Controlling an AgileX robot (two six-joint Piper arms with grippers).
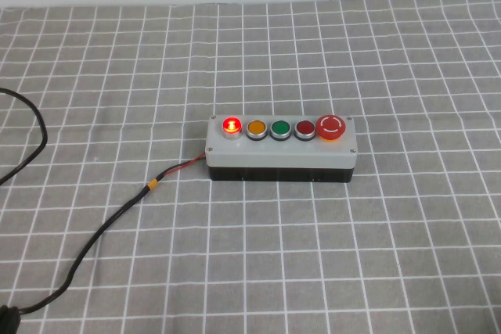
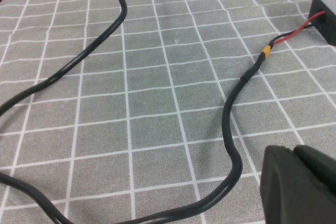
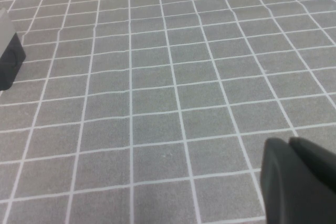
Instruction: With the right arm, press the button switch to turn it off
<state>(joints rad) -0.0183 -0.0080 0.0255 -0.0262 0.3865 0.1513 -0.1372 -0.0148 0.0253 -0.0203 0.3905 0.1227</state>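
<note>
Button switch (image 1: 282, 149) at table centre, leftmost red lamp (image 1: 232, 124) lit, cable (image 1: 102, 232) trailing toward 8 o'clock. Right gripper (image 3: 299, 182) parked low beyond 3 o'clock, left gripper (image 2: 296, 184) beside the cable; finger gaps cannot be judged.

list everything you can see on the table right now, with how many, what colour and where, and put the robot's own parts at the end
button switch: one, light-grey top on a black base, near the middle of the table.
small buttons: four in a row on the box top, from the robot's left: lit red button, orange button, green button, dark red button.
mushroom button: one, large and red, at the row's right end.
cable: one, black, with red wire and a yellow band near the box, running off to the robot's left.
tablecloth: one, grey with a white grid.
left gripper: black, above the cloth beside the cable.
right gripper: black, above bare cloth, away from the box.
</note>
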